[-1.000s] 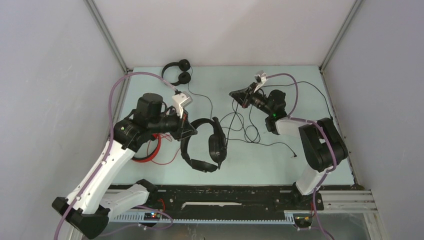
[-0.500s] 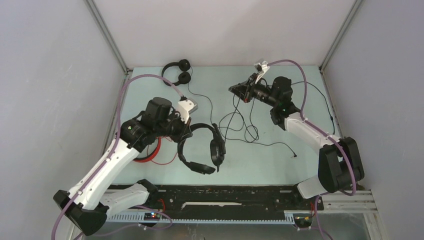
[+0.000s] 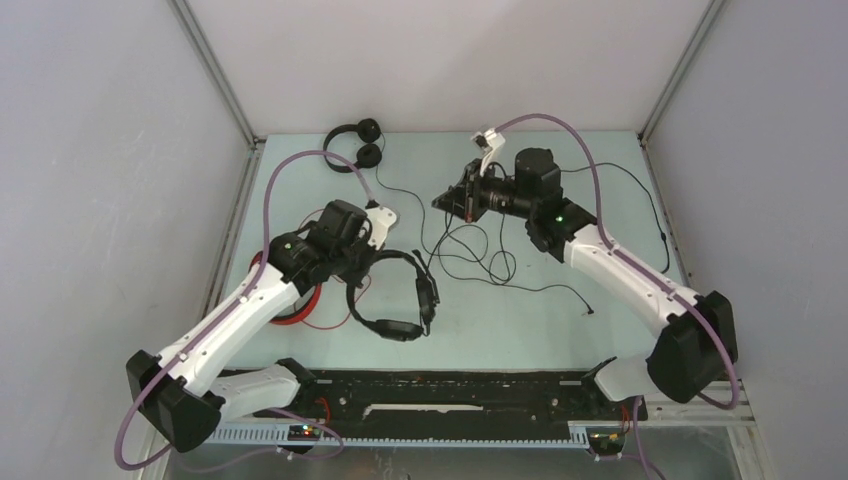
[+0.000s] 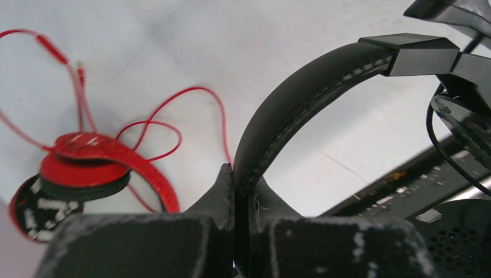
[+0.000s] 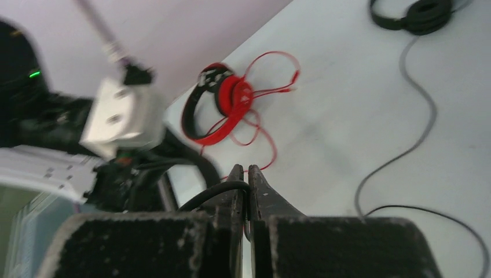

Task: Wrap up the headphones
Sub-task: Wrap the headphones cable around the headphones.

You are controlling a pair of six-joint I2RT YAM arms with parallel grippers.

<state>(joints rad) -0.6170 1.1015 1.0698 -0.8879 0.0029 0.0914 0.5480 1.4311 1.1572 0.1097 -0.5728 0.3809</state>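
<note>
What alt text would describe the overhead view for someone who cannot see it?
Two robot arms work over a pale table: the left gripper clamps the band of a bulky black headset, the right gripper pinches a thin black cable. A slim black headset lies at the far edge, a red headset partly under the left arm.

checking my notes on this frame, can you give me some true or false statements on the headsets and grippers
1. The left gripper is shut on the band of the bulkier black headset. True.
2. The right gripper is open and holds nothing. False: it is shut on a thin black cable.
3. The red headset lies on the table, held by neither gripper. True.
4. The slim black headset sits at the near edge, by the arm bases. False: it lies at the far edge of the table.
</note>
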